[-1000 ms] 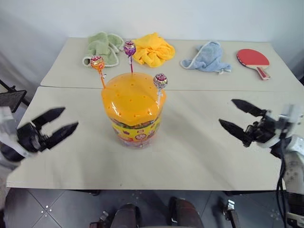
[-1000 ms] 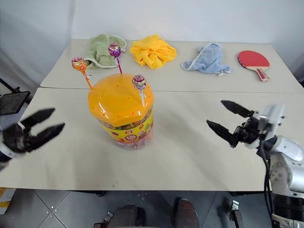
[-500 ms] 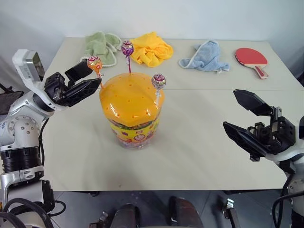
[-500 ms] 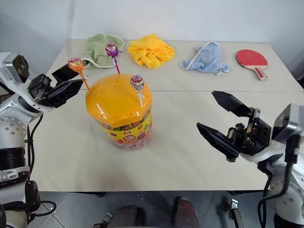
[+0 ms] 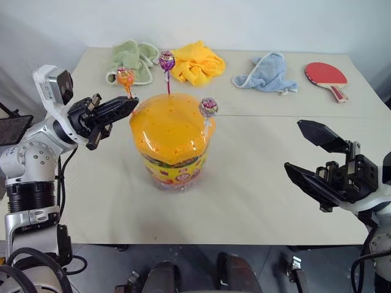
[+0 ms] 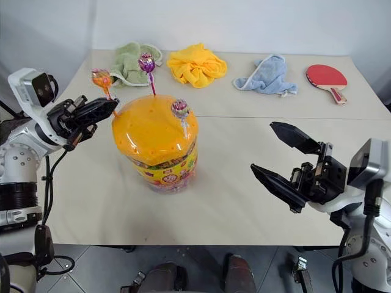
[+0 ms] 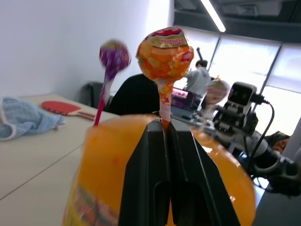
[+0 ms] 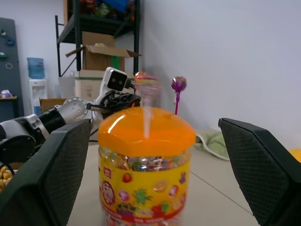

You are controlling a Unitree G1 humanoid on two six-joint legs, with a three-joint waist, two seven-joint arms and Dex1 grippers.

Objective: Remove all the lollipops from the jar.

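The right claw [image 5: 311, 157], two black fingers spread wide and empty, hangs over the near right part of the pale bench [image 5: 256, 201], well apart from everything it might take.

Toward the near-left middle of the bench stands the large clear plastic jar [image 5: 171, 160] with a domed orange lid full of small holes and a yellow-red printed band. It looks bulky and probably steady enough, though a sideways tug on a stick could rock it; a straight lift along the stick seems the safer pull.

Three lollipops rise from holes in the lid. The purple-pink wrapped lollipop on the side toward the right claw [image 5: 208, 107] stands free. The orange wrapped lollipop on a thin orange stick [image 5: 125, 77] sits at the lid's far left edge, and the left claw [image 7: 165, 123] is closed on its stick just below the candy head, fingertips right beside the lid. That is the sensible hold: the stick is stiff and thin, the sweet very light, the wrapper likely slick and crinkly. The second purple-pink lollipop on a red stick [image 5: 166, 61] stands untouched at the lid's far side.
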